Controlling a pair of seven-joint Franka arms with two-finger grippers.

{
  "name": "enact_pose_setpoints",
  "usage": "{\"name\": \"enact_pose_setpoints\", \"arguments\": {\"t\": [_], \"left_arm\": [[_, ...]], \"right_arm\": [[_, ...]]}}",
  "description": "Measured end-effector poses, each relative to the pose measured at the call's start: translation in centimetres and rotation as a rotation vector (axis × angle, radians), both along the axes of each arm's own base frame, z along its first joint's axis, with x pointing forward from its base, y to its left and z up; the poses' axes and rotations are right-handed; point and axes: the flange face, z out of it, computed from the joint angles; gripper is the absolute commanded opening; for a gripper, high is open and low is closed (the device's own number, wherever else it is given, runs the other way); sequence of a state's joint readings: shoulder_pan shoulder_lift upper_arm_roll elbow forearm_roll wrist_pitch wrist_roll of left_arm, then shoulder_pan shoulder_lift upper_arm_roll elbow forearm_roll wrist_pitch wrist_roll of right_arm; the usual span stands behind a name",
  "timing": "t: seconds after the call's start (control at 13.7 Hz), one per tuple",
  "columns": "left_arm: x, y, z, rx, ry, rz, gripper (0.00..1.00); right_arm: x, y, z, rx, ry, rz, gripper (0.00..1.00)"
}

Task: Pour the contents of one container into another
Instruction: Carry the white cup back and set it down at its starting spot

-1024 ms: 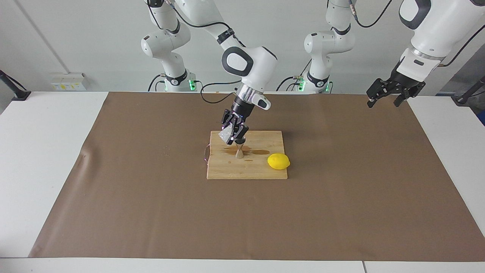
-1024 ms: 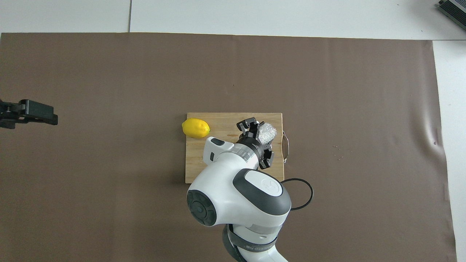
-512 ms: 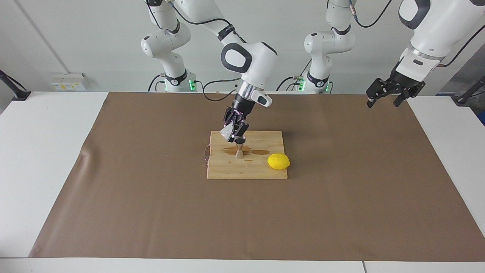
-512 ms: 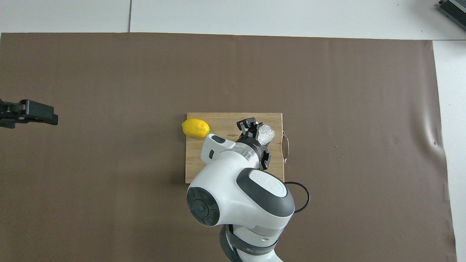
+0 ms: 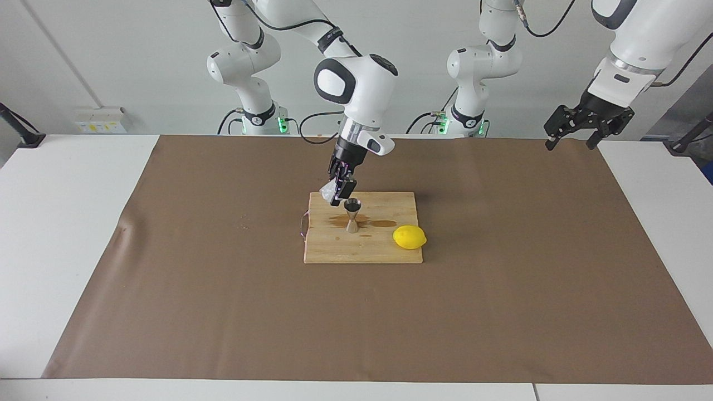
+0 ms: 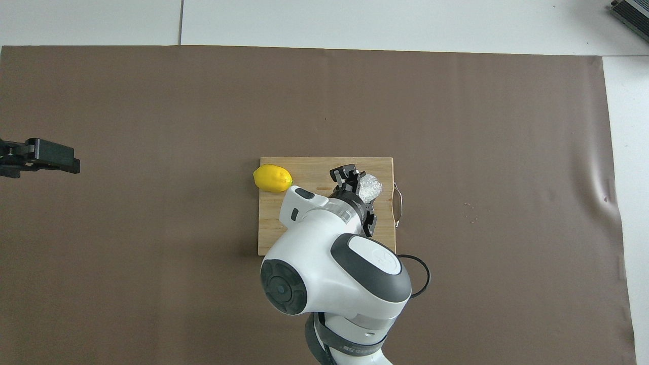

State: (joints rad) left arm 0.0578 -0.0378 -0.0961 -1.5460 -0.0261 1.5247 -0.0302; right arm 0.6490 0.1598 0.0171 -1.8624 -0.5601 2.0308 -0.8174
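Observation:
The white textured cup hangs tilted in the air, and my right gripper is shut on it, just above and beside the steel jigger. The jigger stands upright on the wooden cutting board, and its upper cone looks dark inside. In the overhead view the cup shows beside the right gripper, while the arm hides the jigger. My left gripper waits open and empty high over the mat's corner at the left arm's end, also seen as the left gripper from overhead.
A yellow lemon lies on the board's edge toward the left arm's end, also the lemon from overhead. Brown wet stains spread around the jigger. A metal handle sticks out of the board. A black cable loop hangs from the right arm above the mat.
My right gripper has turned a little with the cup, which stays near the jigger's mouth. The left gripper has risen slightly.

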Motion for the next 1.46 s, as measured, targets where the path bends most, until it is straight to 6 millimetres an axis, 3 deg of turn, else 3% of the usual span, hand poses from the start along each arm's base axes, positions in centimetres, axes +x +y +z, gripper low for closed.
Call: {"name": "enact_pose_setpoints", "arguments": {"t": [0.29,0.66,0.8,1.1,1.46], "left_arm": [[0.2,0.0,-0.4,0.000,0.011,0.000,1.00],[0.7,0.1,-1.1,-0.001,0.024,0.002,1.00],[0.7,0.1,-1.1,-0.001,0.026,0.002,1.00],[0.7,0.3,-1.2,-0.001,0.029,0.004,1.00],[0.5,0.2,-1.4,0.000,0.046,0.007,1.00]], "right_arm": [[1.5,-2.3,-0.2,0.079,0.078,-0.054,0.00],[4.5,-7.6,-0.5,0.212,0.190,-0.086,0.00],[5.8,-10.6,-1.6,0.294,0.247,-0.084,0.00],[7.4,-18.8,-4.8,0.450,0.332,-0.083,0.00],[6.1,-28.7,-10.0,0.615,0.410,-0.062,0.00]]}}
